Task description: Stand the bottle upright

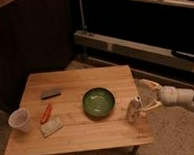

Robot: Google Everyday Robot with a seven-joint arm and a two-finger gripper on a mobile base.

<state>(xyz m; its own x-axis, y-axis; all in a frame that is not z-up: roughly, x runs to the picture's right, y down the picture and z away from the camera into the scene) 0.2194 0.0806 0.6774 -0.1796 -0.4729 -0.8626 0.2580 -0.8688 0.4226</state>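
Note:
The small greyish, see-through bottle with a white top [133, 109] stands upright on the wooden table [74, 138], near its right edge and just right of the green bowl. My gripper [148, 96] reaches in from the right, beside the bottle. Its fingers are spread apart: one finger [149, 84] is up and away, and the lower one lies close to the bottle's right side. The gripper holds nothing.
A green bowl [98, 101] sits mid-table. At the left are a translucent white cup [20, 120], an orange stick-like object [46, 113], a pale flat packet [52, 127] and a dark flat block [50, 94]. Dark shelving [138, 44] runs behind the table.

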